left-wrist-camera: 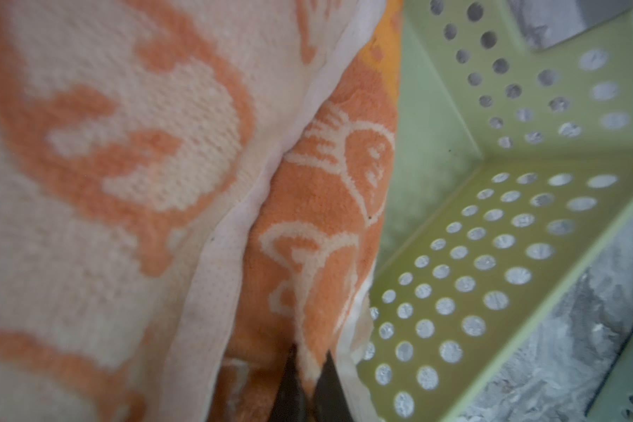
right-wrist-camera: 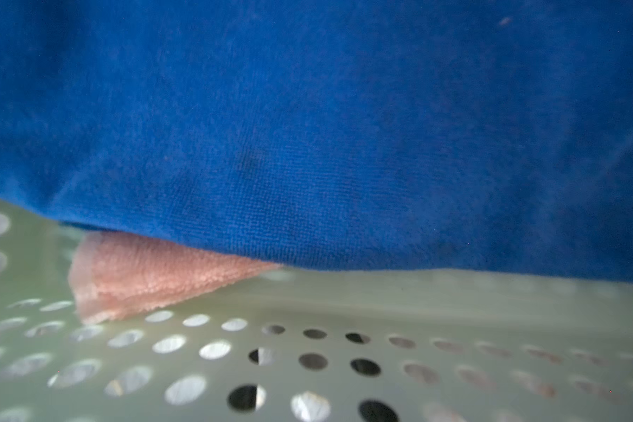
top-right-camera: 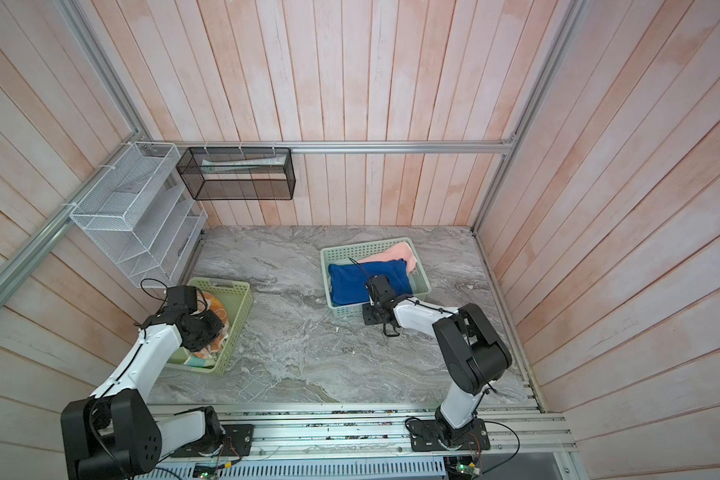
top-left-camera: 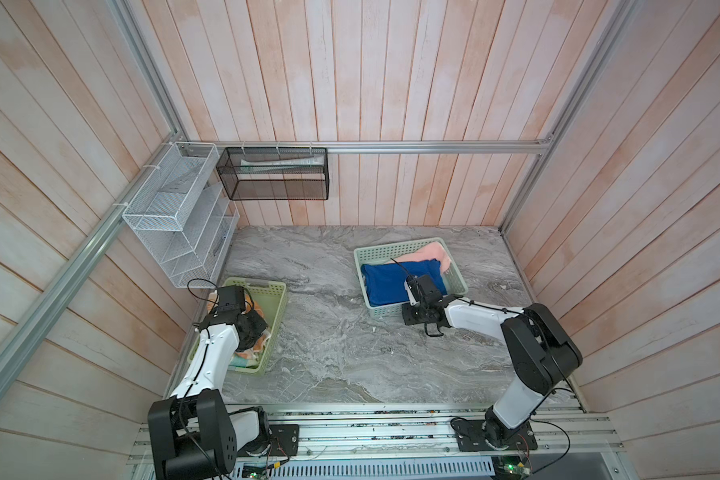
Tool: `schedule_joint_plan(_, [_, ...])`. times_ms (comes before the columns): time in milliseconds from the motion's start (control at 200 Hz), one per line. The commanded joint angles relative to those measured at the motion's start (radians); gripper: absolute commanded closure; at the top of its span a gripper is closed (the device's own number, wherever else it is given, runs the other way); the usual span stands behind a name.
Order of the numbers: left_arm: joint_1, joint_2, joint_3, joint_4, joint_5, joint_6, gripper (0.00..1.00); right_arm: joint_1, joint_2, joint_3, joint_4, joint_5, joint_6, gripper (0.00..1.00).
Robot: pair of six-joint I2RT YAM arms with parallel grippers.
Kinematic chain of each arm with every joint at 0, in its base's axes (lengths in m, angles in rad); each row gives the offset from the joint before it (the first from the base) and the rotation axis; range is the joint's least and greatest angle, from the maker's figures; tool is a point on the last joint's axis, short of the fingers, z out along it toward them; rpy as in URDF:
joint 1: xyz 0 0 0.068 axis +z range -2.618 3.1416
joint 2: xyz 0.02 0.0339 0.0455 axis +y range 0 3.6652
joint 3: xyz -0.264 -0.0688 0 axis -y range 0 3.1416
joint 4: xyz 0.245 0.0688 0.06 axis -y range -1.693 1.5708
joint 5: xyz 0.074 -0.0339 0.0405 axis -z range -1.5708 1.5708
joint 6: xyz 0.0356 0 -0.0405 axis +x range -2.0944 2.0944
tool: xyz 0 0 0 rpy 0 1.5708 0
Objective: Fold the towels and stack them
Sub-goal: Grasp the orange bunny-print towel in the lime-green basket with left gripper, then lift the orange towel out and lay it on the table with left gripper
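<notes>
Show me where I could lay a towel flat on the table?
The bare marble table between the two green baskets, and the wide strip in front of them, are free. Crowded: the left basket, with the orange towel and left gripper; the right basket, with blue towel and pink towel.

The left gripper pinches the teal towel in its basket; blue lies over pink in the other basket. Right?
No: the left gripper pinches the orange bunny towel, not a teal one, as the left wrist view shows. The rest is right.
</notes>
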Motion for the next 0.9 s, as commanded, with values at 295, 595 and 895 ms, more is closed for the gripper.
schedule_joint_plan(295, [-0.017,-0.106,0.305,-0.184,0.001,0.071,1.00,-0.164,0.189,0.353,-0.009,-0.071,-0.121,0.61])
schedule_joint_plan(595, [-0.288,-0.068,0.743,-0.197,0.042,0.088,1.00,-0.164,0.015,0.276,-0.034,-0.115,-0.128,0.61])
schedule_joint_plan(895, [-0.768,0.152,1.135,-0.104,0.210,0.174,1.00,-0.165,-0.260,0.179,-0.080,-0.154,-0.091,0.61])
